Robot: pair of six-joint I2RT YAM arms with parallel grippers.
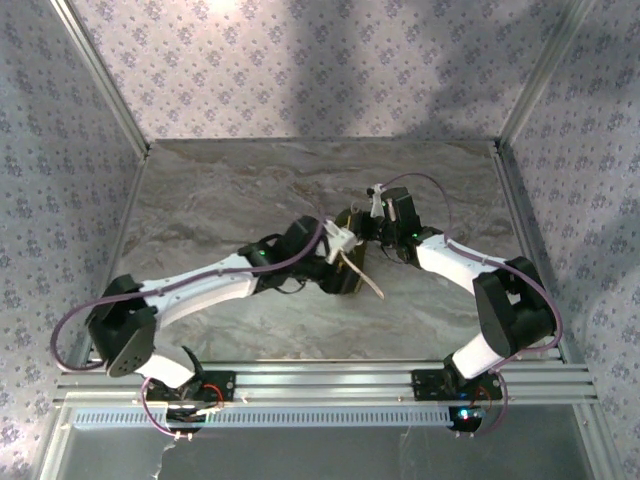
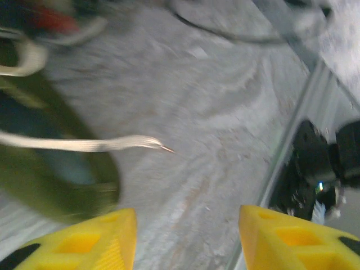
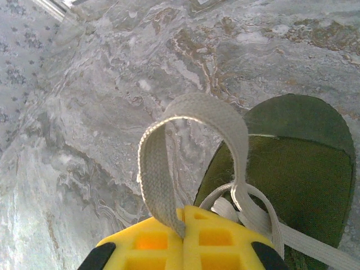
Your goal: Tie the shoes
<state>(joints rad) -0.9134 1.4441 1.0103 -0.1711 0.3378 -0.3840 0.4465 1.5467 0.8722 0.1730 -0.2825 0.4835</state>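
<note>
Top: grey marbled worktop (image 1: 200, 200), floral-papered walls (image 1: 300, 60), olive shoe (image 1: 348, 278). Left wrist (blurry): left gripper (image 2: 187, 225) wide, empty; shoe ahead-left. Right wrist: right gripper (image 3: 184, 236) pinching white lace loop (image 3: 191, 112), shoe immediately right.

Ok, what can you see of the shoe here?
The shoe is small, olive green and fabric-looking, with flat white laces and a dark opening. It rests on the marbled table, near its middle. One lace loop stands up from it, pinched in the shut right fingers. A loose lace end trails out over the table. No bow is tied yet.
</note>
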